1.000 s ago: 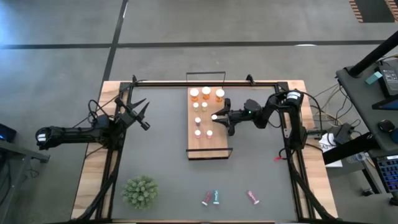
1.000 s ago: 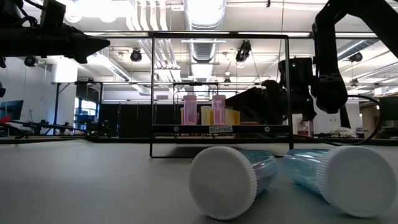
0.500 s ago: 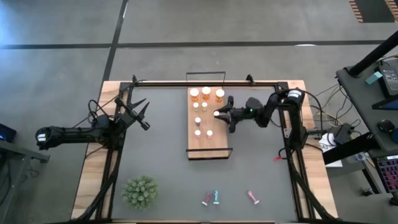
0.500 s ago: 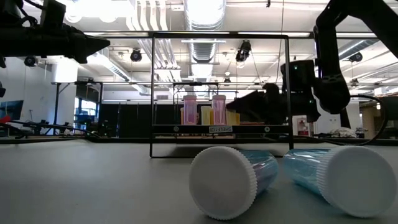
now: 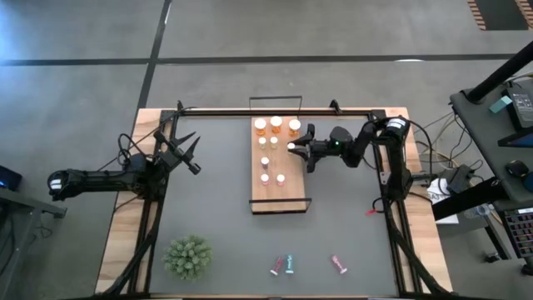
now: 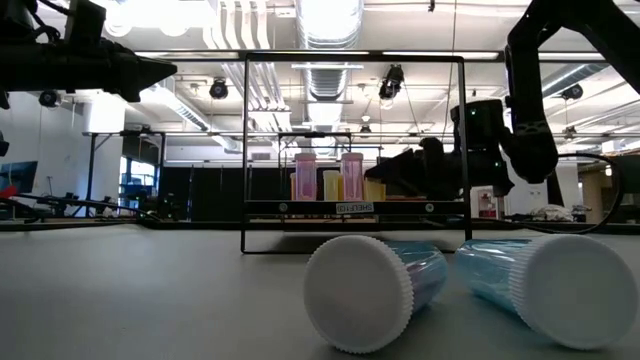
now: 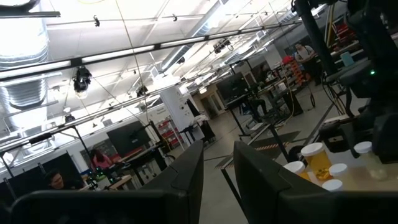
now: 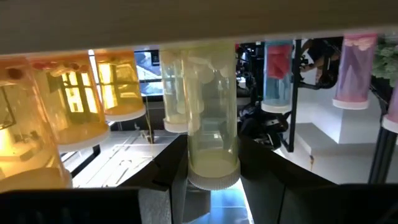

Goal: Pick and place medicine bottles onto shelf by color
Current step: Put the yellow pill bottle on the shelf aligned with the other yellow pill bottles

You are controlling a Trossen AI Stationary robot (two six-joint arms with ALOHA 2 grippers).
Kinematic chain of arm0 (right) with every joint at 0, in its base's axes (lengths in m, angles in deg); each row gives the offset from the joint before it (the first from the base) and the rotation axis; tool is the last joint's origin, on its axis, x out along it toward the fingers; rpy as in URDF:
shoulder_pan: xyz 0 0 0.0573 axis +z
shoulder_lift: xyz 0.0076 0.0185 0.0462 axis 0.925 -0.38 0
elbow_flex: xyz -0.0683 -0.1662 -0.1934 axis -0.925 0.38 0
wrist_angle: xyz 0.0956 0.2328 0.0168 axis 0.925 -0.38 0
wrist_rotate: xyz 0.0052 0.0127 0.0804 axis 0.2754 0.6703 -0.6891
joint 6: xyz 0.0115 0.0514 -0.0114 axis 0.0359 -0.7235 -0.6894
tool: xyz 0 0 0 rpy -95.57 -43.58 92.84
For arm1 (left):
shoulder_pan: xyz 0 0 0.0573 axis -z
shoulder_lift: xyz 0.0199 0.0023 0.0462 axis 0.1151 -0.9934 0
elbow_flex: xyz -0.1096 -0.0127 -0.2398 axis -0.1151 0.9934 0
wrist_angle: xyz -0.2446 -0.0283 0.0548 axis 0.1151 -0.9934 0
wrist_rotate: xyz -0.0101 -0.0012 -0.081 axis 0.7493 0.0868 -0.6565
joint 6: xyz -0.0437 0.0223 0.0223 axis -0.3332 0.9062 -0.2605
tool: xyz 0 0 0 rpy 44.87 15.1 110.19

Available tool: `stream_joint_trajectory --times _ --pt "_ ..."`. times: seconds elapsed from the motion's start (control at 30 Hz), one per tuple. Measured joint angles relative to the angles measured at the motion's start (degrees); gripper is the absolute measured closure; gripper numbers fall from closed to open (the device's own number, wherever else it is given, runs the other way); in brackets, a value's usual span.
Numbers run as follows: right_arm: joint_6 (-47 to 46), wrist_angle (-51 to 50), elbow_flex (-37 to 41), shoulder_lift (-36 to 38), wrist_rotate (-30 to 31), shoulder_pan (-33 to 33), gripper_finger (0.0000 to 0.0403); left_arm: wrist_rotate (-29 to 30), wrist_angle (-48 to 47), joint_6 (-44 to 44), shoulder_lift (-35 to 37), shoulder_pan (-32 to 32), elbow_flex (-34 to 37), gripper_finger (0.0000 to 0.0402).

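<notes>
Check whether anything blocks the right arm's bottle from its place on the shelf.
Nothing visible does. The right gripper holds a pale yellow bottle over the shelf, beside two similar bottles; the board under it looks bare, with the orange bottles farther back.

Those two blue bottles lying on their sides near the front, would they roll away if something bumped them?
Probably. The two teal bottles lie on their round sides on the flat table, so a sideways nudge would likely roll them. Their ridged white caps may add a little grip. They look like clear, empty plastic, so likely light.
</notes>
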Motion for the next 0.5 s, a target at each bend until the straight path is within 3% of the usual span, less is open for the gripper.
stream_joint_trajectory --times 0.5 --pt "0.02 -1.71 -1.22 -0.07 0.59 -1.82 0.0287 -0.01 0.01 0.00 0.00 -0.01 -0.02 0.0330"
